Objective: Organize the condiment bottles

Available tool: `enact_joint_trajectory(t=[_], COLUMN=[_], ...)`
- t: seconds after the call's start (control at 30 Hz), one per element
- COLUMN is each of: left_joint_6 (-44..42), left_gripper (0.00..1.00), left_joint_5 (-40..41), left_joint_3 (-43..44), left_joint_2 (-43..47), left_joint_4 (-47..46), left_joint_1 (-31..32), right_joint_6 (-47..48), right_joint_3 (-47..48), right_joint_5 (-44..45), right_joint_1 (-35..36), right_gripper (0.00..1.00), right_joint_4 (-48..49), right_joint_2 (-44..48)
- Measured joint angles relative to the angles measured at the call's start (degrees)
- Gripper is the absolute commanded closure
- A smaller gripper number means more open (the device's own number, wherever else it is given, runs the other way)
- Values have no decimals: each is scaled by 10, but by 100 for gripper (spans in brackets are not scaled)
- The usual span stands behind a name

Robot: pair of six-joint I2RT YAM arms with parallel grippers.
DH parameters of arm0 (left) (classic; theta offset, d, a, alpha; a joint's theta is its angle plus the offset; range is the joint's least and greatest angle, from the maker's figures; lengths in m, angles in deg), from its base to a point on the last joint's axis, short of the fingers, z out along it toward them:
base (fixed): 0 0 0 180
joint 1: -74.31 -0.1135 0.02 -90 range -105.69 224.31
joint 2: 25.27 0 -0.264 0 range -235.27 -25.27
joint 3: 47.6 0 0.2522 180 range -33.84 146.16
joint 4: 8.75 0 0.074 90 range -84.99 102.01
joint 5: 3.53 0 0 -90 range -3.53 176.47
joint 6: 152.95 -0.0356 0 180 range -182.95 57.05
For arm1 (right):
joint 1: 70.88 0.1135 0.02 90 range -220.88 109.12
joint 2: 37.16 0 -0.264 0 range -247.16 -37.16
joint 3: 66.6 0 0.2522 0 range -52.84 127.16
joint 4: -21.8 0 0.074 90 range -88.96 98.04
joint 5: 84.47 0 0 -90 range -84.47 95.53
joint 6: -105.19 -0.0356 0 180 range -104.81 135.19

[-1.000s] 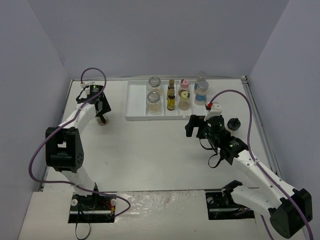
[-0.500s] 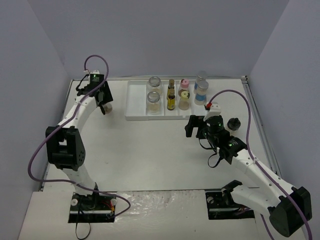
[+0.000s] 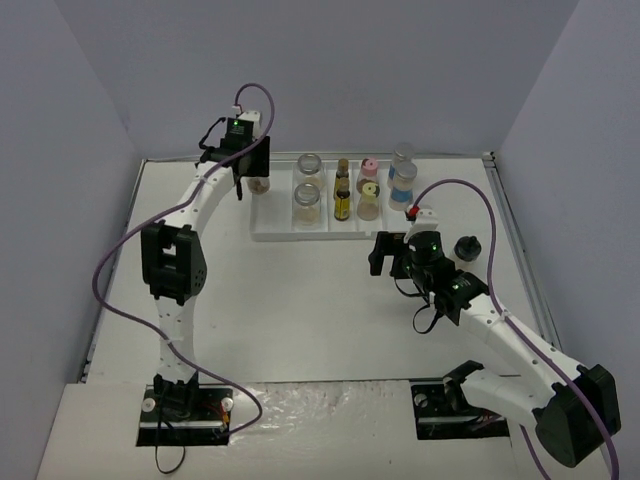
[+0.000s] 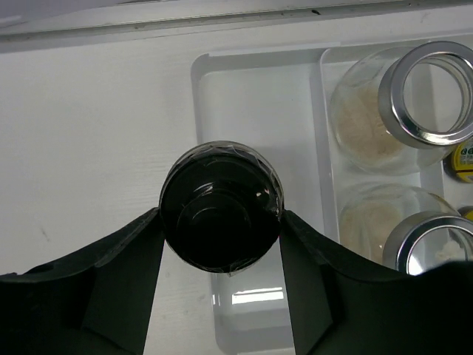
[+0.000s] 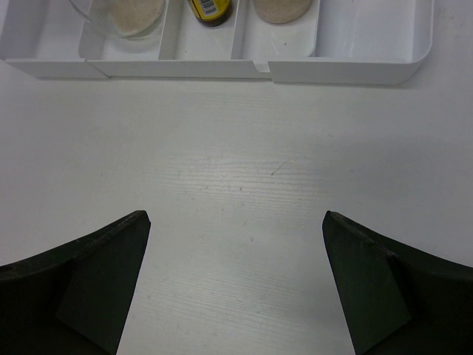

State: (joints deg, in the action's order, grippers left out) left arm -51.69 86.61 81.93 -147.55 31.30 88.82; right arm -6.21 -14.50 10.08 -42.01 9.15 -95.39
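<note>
Right, left gripper (image 4: pixel 220 222) is clamped on the black-capped bottle (image 4: pixel 220 207), fingers (image 4: pixel 126 281) on either side just under the cap. That grip keeps it upright for a straight drop. It hangs over the far-left end of the white tray (image 4: pixel 199 66); height above it is hard to judge.

The left-end compartment looks bare, presumably the target slot. The next compartment holds two powder jars (image 4: pixel 369 126), and there's room toward the divider but none toward the tray's left wall. In the wrist view the cap overlaps the left wall, so I'd nudge it inward before lowering or it may catch the rim.

The other tray slots hold amber bottles (image 3: pixel 342 195), a pink-capped one (image 3: pixel 369 168) and a blue-labelled one (image 3: pixel 403 180).

Right gripper (image 5: pixel 236 281) has its jaws wide apart and nothing in them. It sits over bare table in front of the tray's near wall, clear of it. One loose black-topped bottle (image 3: pixel 466 247) stands off the tray's right front corner, likely its next pick, and the path to it looks open.
</note>
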Motion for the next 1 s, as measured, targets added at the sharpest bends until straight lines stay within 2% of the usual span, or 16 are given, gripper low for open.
enact_joint_trajectory(t=[0.3, 0.33, 0.43, 0.73, 0.87, 1.0], left_joint_6=[-38, -40, -44, -47, -50, -49], left_gripper=[97, 93, 74, 17, 4, 3], left_joint_5=[-18, -19, -19, -20, -16, -14], left_joint_3=[123, 137, 167, 179, 177, 148], left_joint_2=[-115, -127, -157, -175, -172, -150], left_joint_4=[19, 20, 19, 15, 15, 13], left_joint_1=[25, 26, 31, 34, 34, 34], right_joint_6=[-11, -11, -12, -12, -14, -20], right_joint_3=[1, 1, 1, 10, 32, 60], right_joint_5=[0, 1, 6, 37, 72, 119], right_joint_1=[-1, -1, -1, -4, -8, -17], right_gripper=[0, 0, 0, 0, 0, 0], right_joint_4=[0, 0, 0, -8, -35, -70], right_joint_2=[-10, -10, -10, -9, -7, 5])
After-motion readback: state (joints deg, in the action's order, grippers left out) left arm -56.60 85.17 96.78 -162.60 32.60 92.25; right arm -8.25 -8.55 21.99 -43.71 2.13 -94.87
